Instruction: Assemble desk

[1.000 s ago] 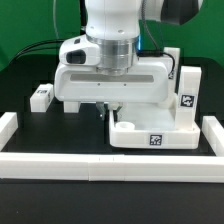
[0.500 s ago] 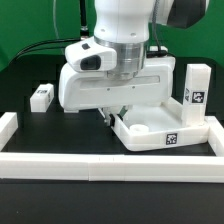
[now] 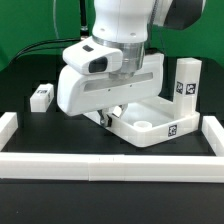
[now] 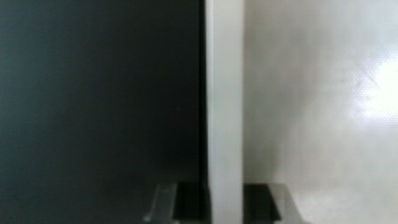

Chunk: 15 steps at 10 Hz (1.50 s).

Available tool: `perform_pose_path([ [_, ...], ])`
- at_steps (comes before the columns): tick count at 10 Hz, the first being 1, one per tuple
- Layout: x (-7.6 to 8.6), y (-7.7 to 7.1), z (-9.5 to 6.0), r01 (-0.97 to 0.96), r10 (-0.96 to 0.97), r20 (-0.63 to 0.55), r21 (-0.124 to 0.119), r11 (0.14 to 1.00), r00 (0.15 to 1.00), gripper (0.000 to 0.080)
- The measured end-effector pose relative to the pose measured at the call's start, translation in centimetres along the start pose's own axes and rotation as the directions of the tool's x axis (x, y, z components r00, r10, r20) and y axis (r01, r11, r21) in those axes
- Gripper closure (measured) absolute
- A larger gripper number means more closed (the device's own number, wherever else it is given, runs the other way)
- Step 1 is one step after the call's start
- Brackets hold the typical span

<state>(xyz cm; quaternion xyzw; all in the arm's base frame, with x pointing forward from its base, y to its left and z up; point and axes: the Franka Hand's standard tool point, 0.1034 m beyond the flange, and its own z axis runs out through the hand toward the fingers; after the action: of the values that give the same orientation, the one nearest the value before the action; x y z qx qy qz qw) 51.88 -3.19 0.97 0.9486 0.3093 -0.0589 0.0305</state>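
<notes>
Wrist view showed the gripper (image 4: pixel 222 204) closed on the desk top's raised rim (image 4: pixel 222 100). One of its fingers (image 4: pixel 178 203) sat on each face of that thin white wall, with dark table (image 4: pixel 89 100) to one side and the pale tray floor to the other.

In the exterior view the desk top (image 3: pixel 150 124) lay near the middle of the table, skewed to the front border rail (image 3: pixel 110 165), with its tagged corner pointing toward the exterior view's right. I could not tell whether it was lifted clear or resting on the table. An upright leg (image 3: pixel 186 84) stood in its right corner, and a second leg (image 3: pixel 41 96) lay well apart on the exterior view's left.

The risks came mostly from the hold — a wide slab pinched by a narrow rim near one edge. Any turn or drag could let it pivot between the pads or slip out. A swing toward the exterior view's right would carry the upright leg along, and the tagged corner might catch the right-hand rail — either would leave parts where the next step does not expect them.
</notes>
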Motion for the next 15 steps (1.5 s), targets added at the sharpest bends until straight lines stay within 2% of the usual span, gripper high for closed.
perform_pose_path([
  [1,0.0,0.0,0.0,0.018,-0.018,0.002,-0.002,1.0,1.0,0.0739],
  [2,0.5,-0.2,-0.1,0.114,-0.113,0.012,-0.014,0.993,0.993,0.0739],
  [5,3.2,-1.3,-0.6,0.307,-0.306,0.022,-0.04,0.951,0.952,0.0739],
  [6,3.6,-1.4,-0.6,0.393,-0.392,0.029,-0.044,0.918,0.919,0.0739],
  [11,2.9,-0.6,-0.4,0.64,-0.635,0.085,-0.043,0.767,0.768,0.0739],
  [13,5.3,-1.8,-0.9,0.652,-0.648,0.082,-0.048,0.756,0.757,0.0739],
  [15,7.7,-1.8,-1.3,0.709,-0.703,0.09,-0.072,0.702,0.705,0.0739],
])
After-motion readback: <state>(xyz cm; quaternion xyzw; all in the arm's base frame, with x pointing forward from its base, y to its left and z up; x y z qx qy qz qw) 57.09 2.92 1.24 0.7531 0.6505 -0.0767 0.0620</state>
